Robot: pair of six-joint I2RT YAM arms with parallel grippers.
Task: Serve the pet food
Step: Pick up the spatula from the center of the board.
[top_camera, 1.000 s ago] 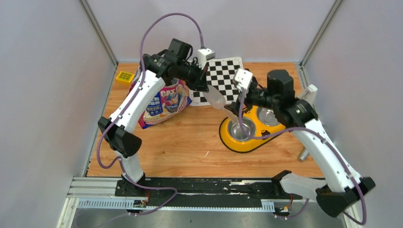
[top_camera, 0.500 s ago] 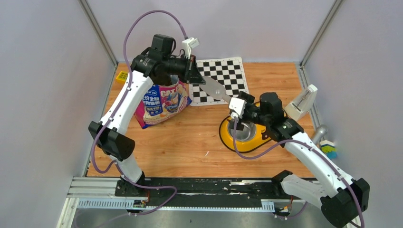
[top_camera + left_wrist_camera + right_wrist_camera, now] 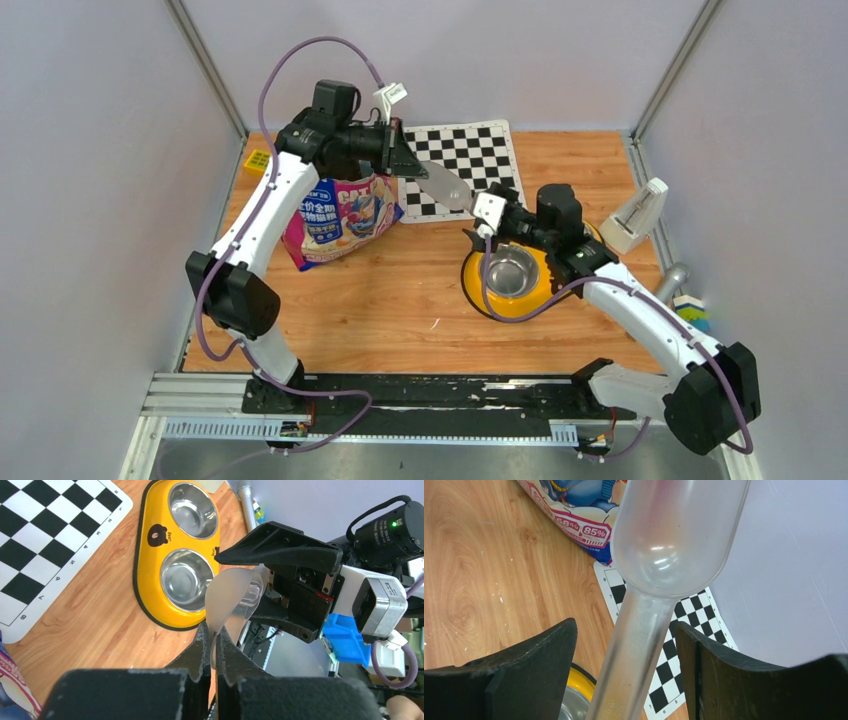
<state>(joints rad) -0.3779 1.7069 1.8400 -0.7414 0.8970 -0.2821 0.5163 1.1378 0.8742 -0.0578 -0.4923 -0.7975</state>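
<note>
Left gripper [image 3: 212, 636]: clenched on the thin front lip of a translucent plastic scoop [image 3: 231, 599], the two dark fingers pressed together with only that lip between them.
Right gripper [image 3: 624, 632]: released, with one jaw on each side of the scoop's handle and a visible gap on both sides, so it gripped nothing.
Scoop axis: in the top view it ran from 10 o'clock to 4 o'clock, with the bowl end at the left gripper and the handle end inside the right one. The scoop looked empty.
Pet food: no kibble showed anywhere. It was judged to be inside the glossy pink-purple-blue cat food bag [image 3: 345, 215], which stood on the wooden table [image 3: 400, 320] at the far left, partly under the left arm.
Direction: the bag lay at about 8 o'clock from the left gripper and 9 o'clock from the right gripper. The left arm was the nearer one.
Bowl: the yellow double bowl with two steel cups [image 3: 152, 560] sat at 5 o'clock just beside the right gripper, and both cups were bare.
Mat: a black-and-white checkerboard mat [image 3: 480, 150] lay at 12 o'clock of the right gripper.
Step judged: handing the scoop from left to right. The right jaws would have to shut on the handle before the left let go.
Risk judged: letting go too early could drop the scoop onto the bowl.
</note>
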